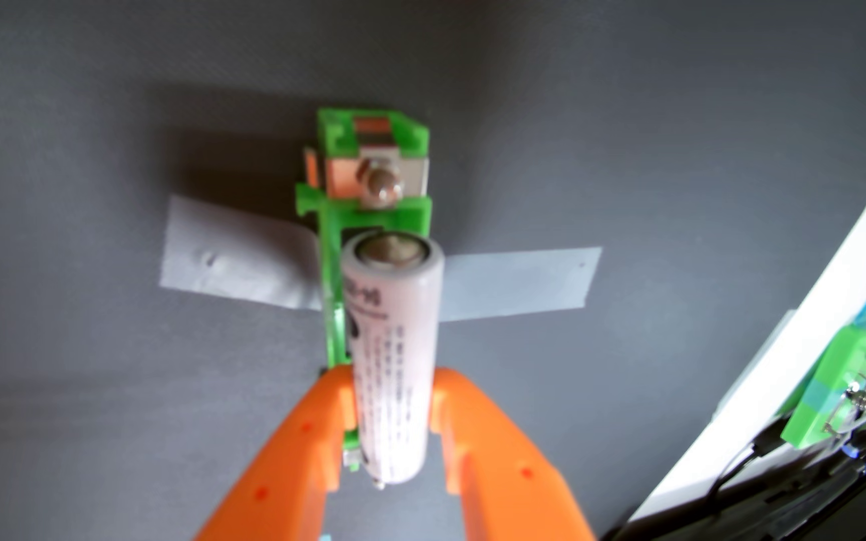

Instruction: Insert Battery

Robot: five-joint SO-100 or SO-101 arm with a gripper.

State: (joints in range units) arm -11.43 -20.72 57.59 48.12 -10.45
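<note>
The orange pincer [392, 411] was clamped on a white cylindrical battery [394, 353], its two fingers pressing the lower half of the cell from either side in the wrist view. The battery ran lengthwise away from the camera, its far metal end pointing toward the contact plate [381, 177] at the far end of a green battery holder [334, 291]. The holder was fixed to the grey desk [108, 416] by strips of pale tape [519, 283]. The cell seemed to lie over the holder's channel, slightly right of its left rail; whether it was seated was unclear. To do this step well, I would judge the cell should be kept parallel to the rails, its far end pressed against the contact, then lowered evenly before release.
</note>
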